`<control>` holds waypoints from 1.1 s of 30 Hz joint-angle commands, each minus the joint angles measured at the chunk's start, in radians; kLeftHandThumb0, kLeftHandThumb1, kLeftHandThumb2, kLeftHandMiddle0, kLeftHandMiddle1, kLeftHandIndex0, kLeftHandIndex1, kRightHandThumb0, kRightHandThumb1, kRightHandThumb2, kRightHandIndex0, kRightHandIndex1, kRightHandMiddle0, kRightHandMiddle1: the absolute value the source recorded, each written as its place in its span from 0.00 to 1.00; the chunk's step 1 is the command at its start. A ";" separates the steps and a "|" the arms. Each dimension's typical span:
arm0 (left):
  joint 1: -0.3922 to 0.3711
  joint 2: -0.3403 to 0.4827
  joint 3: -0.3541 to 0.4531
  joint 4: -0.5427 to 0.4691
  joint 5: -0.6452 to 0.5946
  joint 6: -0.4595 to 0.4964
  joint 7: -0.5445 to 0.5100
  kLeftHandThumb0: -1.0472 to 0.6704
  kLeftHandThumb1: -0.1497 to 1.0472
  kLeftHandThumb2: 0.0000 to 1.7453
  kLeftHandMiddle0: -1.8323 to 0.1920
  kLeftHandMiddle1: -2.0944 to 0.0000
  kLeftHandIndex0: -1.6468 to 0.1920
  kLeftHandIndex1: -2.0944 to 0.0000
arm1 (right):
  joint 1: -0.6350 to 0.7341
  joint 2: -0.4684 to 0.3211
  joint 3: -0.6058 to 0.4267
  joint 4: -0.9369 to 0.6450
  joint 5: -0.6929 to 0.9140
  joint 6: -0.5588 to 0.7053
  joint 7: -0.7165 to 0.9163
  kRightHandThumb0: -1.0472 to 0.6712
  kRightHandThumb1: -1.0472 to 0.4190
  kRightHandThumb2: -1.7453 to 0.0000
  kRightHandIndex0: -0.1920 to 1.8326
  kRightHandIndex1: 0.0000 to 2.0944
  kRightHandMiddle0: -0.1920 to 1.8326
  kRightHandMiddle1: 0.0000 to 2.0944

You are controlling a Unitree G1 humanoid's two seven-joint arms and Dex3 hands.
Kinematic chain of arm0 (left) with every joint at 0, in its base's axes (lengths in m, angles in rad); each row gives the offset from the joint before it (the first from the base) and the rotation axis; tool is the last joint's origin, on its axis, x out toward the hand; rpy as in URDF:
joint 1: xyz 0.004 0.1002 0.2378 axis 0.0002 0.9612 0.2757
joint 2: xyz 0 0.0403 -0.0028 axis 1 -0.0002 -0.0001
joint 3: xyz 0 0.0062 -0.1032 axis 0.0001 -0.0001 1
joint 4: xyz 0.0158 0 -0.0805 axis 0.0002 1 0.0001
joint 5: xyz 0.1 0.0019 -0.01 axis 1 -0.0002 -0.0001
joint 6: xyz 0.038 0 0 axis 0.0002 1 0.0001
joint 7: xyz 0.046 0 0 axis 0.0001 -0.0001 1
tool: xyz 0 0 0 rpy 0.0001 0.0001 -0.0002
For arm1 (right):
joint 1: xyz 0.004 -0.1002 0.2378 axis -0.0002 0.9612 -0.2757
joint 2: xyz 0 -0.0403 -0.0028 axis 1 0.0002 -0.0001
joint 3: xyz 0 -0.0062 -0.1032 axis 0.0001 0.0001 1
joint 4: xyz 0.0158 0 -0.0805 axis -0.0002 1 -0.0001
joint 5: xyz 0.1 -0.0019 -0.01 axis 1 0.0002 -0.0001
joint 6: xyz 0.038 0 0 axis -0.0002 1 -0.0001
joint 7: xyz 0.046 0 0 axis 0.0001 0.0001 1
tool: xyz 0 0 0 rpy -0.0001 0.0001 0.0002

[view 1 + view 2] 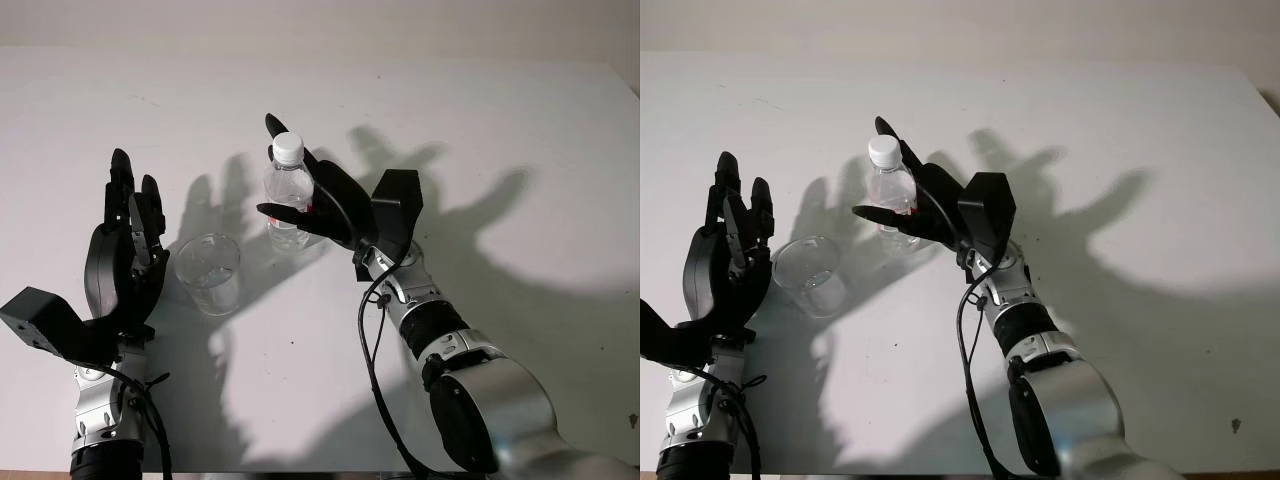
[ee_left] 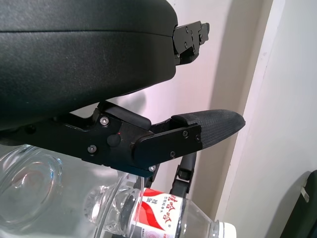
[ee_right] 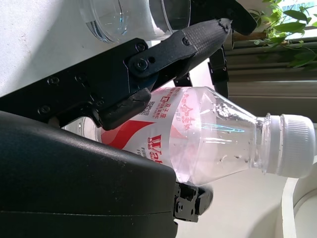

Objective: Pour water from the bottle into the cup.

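A clear plastic water bottle (image 1: 287,195) with a white cap and a red label stands upright on the white table (image 1: 480,120). My right hand (image 1: 272,170) surrounds it from the right: one finger rises straight behind the cap and the thumb (image 1: 277,211) reaches across its front, both uncurled. The right wrist view has the bottle (image 3: 208,139) close against the palm shell. A clear plastic cup (image 1: 208,272) stands upright to the bottle's left, also seen as the cup (image 2: 29,183) in the left wrist view. My left hand (image 1: 130,195) is open, raised just left of the cup.
The table's far edge meets a pale wall at the back. Strong hand shadows fall across the table behind the bottle. A black cable (image 1: 372,350) hangs along my right forearm.
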 commanded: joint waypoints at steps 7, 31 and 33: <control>0.017 -0.016 0.000 0.004 -0.005 -0.011 -0.001 0.20 1.00 0.36 1.00 1.00 1.00 1.00 | -0.021 -0.005 0.030 0.007 -0.042 -0.019 0.006 0.25 0.15 0.97 0.02 0.92 0.01 0.94; 0.010 -0.012 -0.001 0.016 -0.003 -0.020 -0.007 0.19 1.00 0.36 1.00 1.00 1.00 1.00 | 0.002 -0.021 0.041 0.018 -0.137 -0.132 -0.310 0.37 0.00 0.63 1.00 1.00 1.00 1.00; 0.007 -0.012 0.000 0.019 -0.006 -0.019 -0.009 0.19 1.00 0.36 1.00 1.00 1.00 1.00 | -0.010 -0.030 0.034 0.020 -0.137 -0.141 -0.329 0.37 0.00 0.63 1.00 1.00 1.00 1.00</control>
